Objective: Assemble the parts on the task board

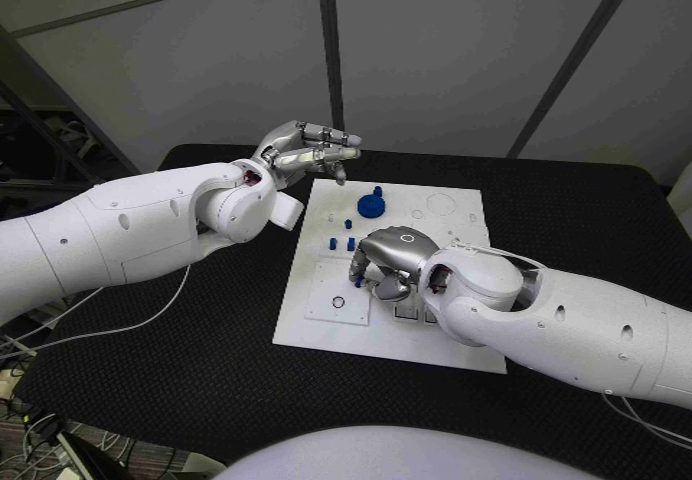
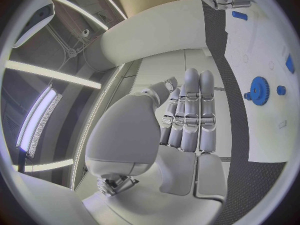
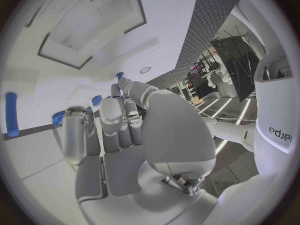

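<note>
We start with the table (image 1: 173, 330), black and filling most of the head view, with the board (image 1: 433, 335) lying white at its centre. Our left hand (image 1: 306, 150) hangs above the board's upper left corner, fingers straight and pressed side by side, holding nothing. Our right hand (image 1: 387, 262) sits low over the middle of the board, fingers curled downward; we cannot tell whether it pinches a part beneath them. The gear (image 1: 372, 205) stands in the board's upper centre, just above the right hand, and the pegs (image 1: 342, 243) sit at that hand's left. We judge the risk to be the right hand: working so close, its knuckles could brush the pegs or knock the gear, and with the fingertips hidden any part under them could slip or seat crooked unnoticed.
</note>
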Motion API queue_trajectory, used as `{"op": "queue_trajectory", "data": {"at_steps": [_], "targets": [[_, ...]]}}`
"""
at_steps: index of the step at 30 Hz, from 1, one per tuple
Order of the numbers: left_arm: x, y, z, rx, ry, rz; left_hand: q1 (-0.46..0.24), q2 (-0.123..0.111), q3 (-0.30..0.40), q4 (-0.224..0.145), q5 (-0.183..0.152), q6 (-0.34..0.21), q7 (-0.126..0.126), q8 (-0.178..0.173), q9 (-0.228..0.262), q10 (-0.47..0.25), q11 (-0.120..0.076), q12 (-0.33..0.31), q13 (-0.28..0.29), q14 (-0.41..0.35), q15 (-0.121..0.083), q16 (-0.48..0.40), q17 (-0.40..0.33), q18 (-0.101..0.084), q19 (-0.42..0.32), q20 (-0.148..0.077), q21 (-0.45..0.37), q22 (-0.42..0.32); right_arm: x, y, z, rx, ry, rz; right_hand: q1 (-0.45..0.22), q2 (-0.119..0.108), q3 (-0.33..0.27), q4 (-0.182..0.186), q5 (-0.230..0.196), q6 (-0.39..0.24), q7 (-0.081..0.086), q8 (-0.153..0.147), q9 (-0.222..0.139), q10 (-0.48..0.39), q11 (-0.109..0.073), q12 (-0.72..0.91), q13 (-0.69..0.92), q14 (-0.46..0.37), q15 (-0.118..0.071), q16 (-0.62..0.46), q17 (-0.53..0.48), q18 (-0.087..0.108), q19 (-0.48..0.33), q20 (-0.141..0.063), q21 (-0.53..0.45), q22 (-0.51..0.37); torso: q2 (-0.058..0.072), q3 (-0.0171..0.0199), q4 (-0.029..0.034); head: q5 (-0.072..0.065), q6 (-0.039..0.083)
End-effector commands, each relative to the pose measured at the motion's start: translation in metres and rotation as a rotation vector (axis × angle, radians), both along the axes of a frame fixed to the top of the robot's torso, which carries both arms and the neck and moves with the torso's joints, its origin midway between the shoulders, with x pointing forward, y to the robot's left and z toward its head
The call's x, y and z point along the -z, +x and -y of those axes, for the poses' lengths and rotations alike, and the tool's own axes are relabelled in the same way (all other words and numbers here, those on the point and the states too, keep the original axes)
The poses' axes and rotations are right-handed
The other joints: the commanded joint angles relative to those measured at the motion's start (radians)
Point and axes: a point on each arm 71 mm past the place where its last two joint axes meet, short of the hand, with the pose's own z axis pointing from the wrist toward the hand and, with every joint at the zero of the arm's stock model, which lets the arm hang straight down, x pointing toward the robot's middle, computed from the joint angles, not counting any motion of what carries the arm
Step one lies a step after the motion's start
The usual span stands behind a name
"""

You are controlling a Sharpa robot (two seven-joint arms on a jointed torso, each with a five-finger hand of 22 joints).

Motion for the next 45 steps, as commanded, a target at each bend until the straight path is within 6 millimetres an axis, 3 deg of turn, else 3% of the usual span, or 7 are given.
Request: {"op": "queue_trajectory", "data": {"at_steps": [1,15,19,25,33,40,45], "targets": [[-0.001,0.0,0.002,0.011,-0.009,0.0,-0.001,0.008,-0.006,-0.001,-0.006,-0.003,0.003,-0.005,-0.002,-0.007,0.003,0.002,-0.001,0.002,0.006,-0.003,-0.001,-0.012,-0.008,0.002,-0.002,-0.002,0.001,0.0,-0.002,0.0,-0.038,0.003,-0.013,0.002,0.005,0.001,0.003,-0.004,0.003,-0.004,0.0,0.003,-0.004,0.005,0.0,0.007,-0.002,0.003,0.0,-0.006,0.039,-0.002,0.003,0.155,0.001,-0.0007,0.0009,-0.002,-0.001],[-0.001,0.0,0.002,0.012,-0.009,0.0,-0.002,0.01,-0.008,-0.001,-0.006,-0.003,0.003,-0.005,-0.002,-0.008,0.003,0.002,-0.001,0.003,0.007,-0.006,-0.002,-0.012,-0.008,0.002,-0.003,-0.003,0.005,-0.003,-0.006,-0.005,-0.065,0.009,-0.042,-0.013,-0.005,0.006,-0.002,-0.015,0.004,-0.006,-0.001,-0.014,-0.001,0.003,-0.008,0.002,0.0,-0.003,-0.017,-0.004,0.034,0.0,-0.006,0.147,0.0,-0.0004,0.0011,-0.001,-0.004],[-0.001,0.0,0.002,0.013,-0.009,-0.001,-0.002,0.01,-0.008,-0.001,-0.006,-0.003,0.003,-0.005,-0.002,-0.008,0.003,0.002,-0.001,0.003,0.007,-0.006,-0.002,-0.012,-0.008,0.002,-0.003,-0.003,0.005,-0.002,-0.006,-0.002,-0.05,0.016,-0.06,-0.032,-0.006,0.009,-0.007,-0.061,0.016,-0.01,-0.014,-0.06,0.011,0.001,-0.021,-0.005,0.011,-0.019,-0.043,0.002,0.02,0.006,-0.028,0.127,0.0,-0.0003,0.0,0.001,-0.003],[-0.001,0.0,0.002,0.014,-0.009,-0.003,-0.002,0.01,-0.008,-0.001,-0.006,-0.003,0.003,-0.005,-0.002,-0.008,0.003,0.002,-0.001,0.003,0.007,-0.006,-0.002,-0.012,-0.008,0.002,-0.003,-0.003,0.002,-0.001,-0.004,0.005,-0.006,0.035,-0.071,-0.077,-0.018,0.009,-0.015,-0.147,0.044,-0.009,-0.046,-0.165,0.039,0.003,-0.045,-0.035,0.034,-0.097,-0.145,0.028,-0.039,0.027,-0.128,0.034,0.0,0.0003,-0.0008,0.0,-0.002],[-0.001,0.0,0.002,0.013,-0.008,-0.004,-0.002,0.01,-0.008,-0.001,-0.006,-0.003,0.003,-0.005,-0.002,-0.008,0.003,0.002,-0.001,0.003,0.007,-0.006,-0.002,-0.012,-0.008,0.002,-0.003,-0.003,-0.006,-0.006,0.001,0.009,0.076,0.075,-0.063,-0.086,-0.05,0.015,-0.015,-0.162,0.05,-0.007,-0.062,-0.207,0.046,0.01,-0.054,-0.047,0.039,-0.145,-0.208,0.04,-0.064,0.036,-0.178,-0.011,0.0,0.0006,0.0009,0.0,0.002],[-0.001,0.0,0.0,0.01,-0.007,-0.003,-0.003,0.01,-0.008,-0.001,-0.007,-0.004,0.003,-0.006,-0.003,-0.009,0.003,0.002,-0.001,0.003,0.007,-0.007,-0.002,-0.012,-0.008,0.003,-0.004,-0.003,-0.016,-0.015,0.016,0.018,0.148,0.098,-0.063,-0.088,-0.063,0.023,-0.015,-0.159,0.048,-0.005,-0.066,-0.204,0.045,0.016,-0.053,-0.045,0.038,-0.149,-0.215,0.039,-0.061,0.036,-0.18,-0.012,-0.001,0.0005,-0.0001,-0.003,0.007],[-0.001,0.0,-0.001,0.01,-0.006,-0.004,-0.003,0.01,-0.008,-0.001,-0.007,-0.004,0.003,-0.006,-0.003,-0.009,0.003,0.002,-0.001,0.003,0.007,-0.007,-0.002,-0.012,-0.008,0.003,-0.004,-0.003,-0.022,-0.011,0.044,0.079,0.148,0.074,-0.057,-0.084,-0.065,0.027,-0.015,-0.151,0.045,-0.003,-0.069,-0.189,0.041,0.026,-0.051,-0.04,0.036,-0.145,-0.213,0.037,-0.054,0.034,-0.174,-0.005,-0.002,-0.0008,-0.0013,-0.01,0.014]]}}
